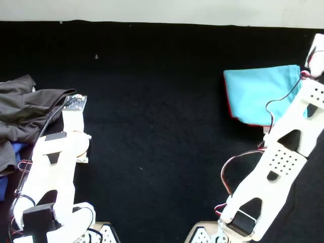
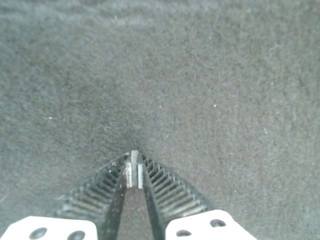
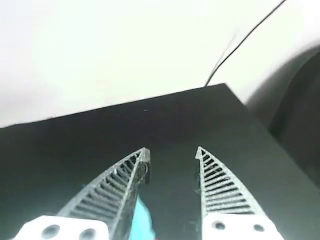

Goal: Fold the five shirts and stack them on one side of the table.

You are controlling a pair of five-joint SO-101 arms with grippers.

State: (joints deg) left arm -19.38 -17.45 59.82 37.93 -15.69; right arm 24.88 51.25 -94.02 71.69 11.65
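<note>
A crumpled grey shirt (image 1: 28, 109) lies at the table's left edge, with a blue shirt (image 1: 11, 152) showing under it. Its fabric tapers to a point at my left gripper (image 1: 76, 98). That left gripper (image 2: 133, 162) is shut, its tips pressed down on fuzzy cloth, and a brownish-grey strip shows between its fingers. A folded turquoise shirt (image 1: 258, 96) lies at the right with a red edge under it. My right gripper (image 3: 172, 152) is open and holds nothing. It hangs above the table's far right corner, beyond the turquoise shirt (image 3: 144, 220).
The black table cover (image 1: 152, 101) spreads across the middle between both arms. The right arm (image 1: 273, 162) slants over the near corner of the turquoise shirt. Behind the table's far edge is a pale wall (image 1: 162, 10).
</note>
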